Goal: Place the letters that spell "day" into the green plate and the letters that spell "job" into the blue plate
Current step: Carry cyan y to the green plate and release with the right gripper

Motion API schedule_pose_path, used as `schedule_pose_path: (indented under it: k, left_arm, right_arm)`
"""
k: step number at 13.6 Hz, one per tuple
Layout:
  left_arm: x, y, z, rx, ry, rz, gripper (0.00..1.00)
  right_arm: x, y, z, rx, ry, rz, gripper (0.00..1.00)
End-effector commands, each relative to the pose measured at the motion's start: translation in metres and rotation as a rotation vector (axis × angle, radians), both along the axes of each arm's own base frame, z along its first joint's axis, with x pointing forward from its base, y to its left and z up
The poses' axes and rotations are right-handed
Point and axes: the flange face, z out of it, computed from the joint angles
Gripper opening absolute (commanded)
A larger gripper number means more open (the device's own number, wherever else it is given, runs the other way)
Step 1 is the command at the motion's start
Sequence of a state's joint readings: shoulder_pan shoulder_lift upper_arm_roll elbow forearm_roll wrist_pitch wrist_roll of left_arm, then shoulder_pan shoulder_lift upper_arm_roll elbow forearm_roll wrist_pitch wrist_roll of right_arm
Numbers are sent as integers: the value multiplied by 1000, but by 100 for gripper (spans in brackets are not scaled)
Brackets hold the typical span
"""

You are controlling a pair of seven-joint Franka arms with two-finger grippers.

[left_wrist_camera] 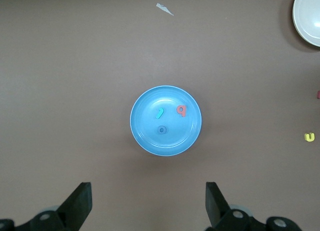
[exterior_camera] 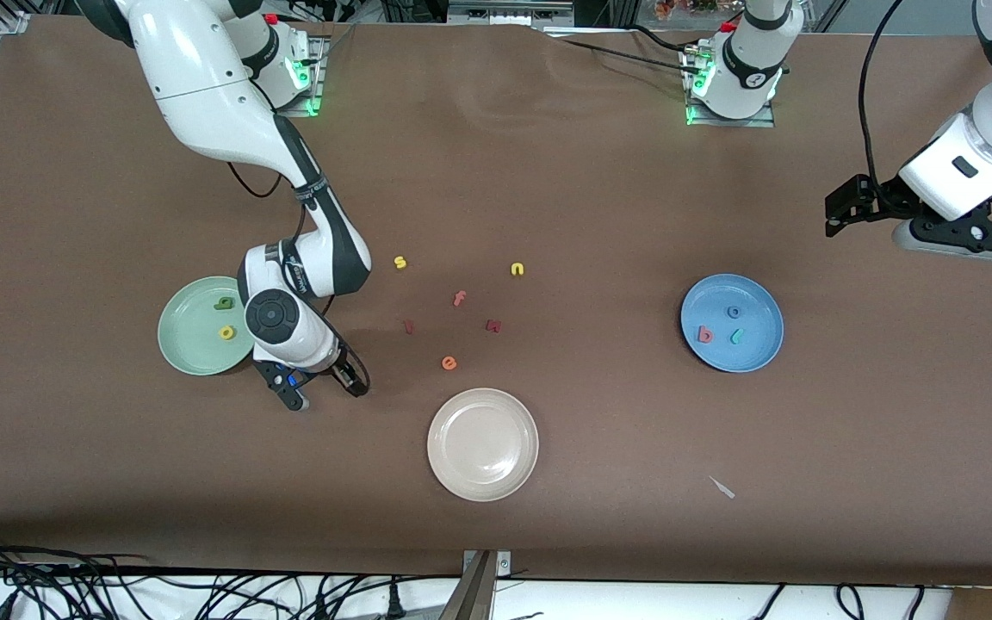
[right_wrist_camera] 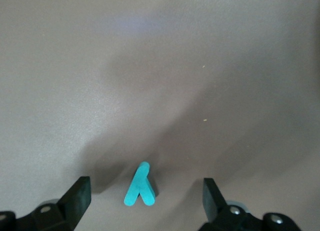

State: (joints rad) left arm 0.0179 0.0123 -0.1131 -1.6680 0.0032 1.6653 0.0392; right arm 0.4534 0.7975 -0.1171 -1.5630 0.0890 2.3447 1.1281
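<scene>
the teal y point(right_wrist_camera: 140, 185) lies flat on the brown surface point(right_wrist_camera: 160, 66) between the right gripper's point(exterior_camera: 321, 389) spread, empty fingers point(right_wrist_camera: 77, 196); the left gripper point(left_wrist_camera: 148, 203) waits with fingers apart over the surface.

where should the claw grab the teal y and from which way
Take the teal y from straight above, across its joined stem, the compact part. It lies flat on the table, already between the open fingers of the right claw.

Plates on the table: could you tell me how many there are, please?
3: green plate at the right arm's end, blue plate toward the left arm's end, cream plate between them, nearest the front camera.
</scene>
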Motion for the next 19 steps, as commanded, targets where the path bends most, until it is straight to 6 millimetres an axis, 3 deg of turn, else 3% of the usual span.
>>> schedule_pose_path:
  k: [1, 4, 11, 14, 16, 19]
  left_arm:
    - [-7, -2, 4, -19, -1, 12, 100]
    - [-7, 6, 3, -19, 15, 26, 100]
    - [-9, -4, 2, -17, 19, 11, 100]
    - [-9, -4, 2, -17, 18, 11, 100]
    - [-9, -4, 3, -17, 16, 11, 100]
    - [-9, -11, 3, -17, 16, -2, 100]
  right_arm:
    - [3, 11, -4, 11, -22, -15, 95]
    - [2, 12, -5, 10, -24, -10, 86]
    - [2, 8, -4, 2, -14, 94, 33]
    - [1, 7, -6, 0, -10, 111, 18]
    - [0, 6, -7, -1, -6, 147, 2]
    - [1, 7, -3, 2, -10, 196, 0]
